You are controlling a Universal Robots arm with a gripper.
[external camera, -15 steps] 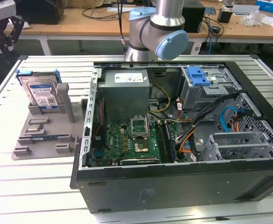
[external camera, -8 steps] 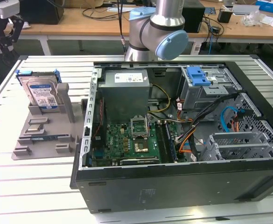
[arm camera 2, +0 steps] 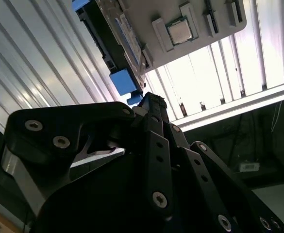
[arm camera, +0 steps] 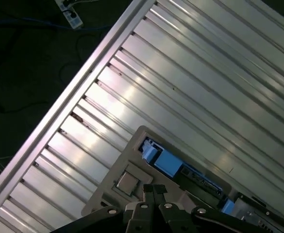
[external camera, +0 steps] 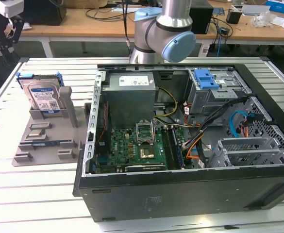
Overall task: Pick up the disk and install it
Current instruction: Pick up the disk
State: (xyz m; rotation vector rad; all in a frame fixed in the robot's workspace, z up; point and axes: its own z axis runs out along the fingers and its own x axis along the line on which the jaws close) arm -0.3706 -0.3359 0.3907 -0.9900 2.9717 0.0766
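Observation:
The disk (external camera: 43, 97) stands upright in a grey holder (external camera: 44, 145) on the slatted table, at the exterior view's left; it is silver with a blue-and-white label and blue rails. My black gripper (external camera: 2, 41) hangs above the table's far left corner, behind the disk and apart from it. In the second wrist view its fingertips (arm camera 2: 149, 99) meet just short of the disk's blue rail (arm camera 2: 122, 81). In the first wrist view the gripper (arm camera: 154, 190) sits shut and empty beside the holder (arm camera: 137, 136), with the disk's blue rail (arm camera: 168, 162) close by.
An open computer case (external camera: 180, 194) lies on the table at the exterior view's right, with a motherboard (external camera: 132, 148), a grey metal box (external camera: 130, 92) and a drive bay with a blue latch (external camera: 207, 77). The arm's base (external camera: 163, 34) stands behind the case. A chip (arm camera 2: 179, 31) rests in the holder.

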